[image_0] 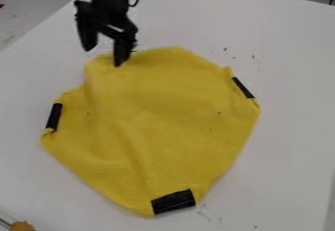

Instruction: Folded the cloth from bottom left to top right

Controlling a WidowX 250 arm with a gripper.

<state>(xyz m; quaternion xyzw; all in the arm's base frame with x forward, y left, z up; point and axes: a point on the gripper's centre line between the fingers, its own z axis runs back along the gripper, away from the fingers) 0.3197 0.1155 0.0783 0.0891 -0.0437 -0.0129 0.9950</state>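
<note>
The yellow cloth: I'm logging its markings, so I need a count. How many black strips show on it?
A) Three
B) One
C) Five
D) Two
A: on the yellow cloth there is a left black strip, a right black strip and a bottom black strip, each near the edge on that side of the picture.

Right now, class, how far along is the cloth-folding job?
Nothing looks done: the yellow cloth lies spread, wrinkled but not doubled over. Nothing seems in hand: the gripper is open at the cloth's upper-left edge. The whole fold, bottom left to top right, remains.
</note>
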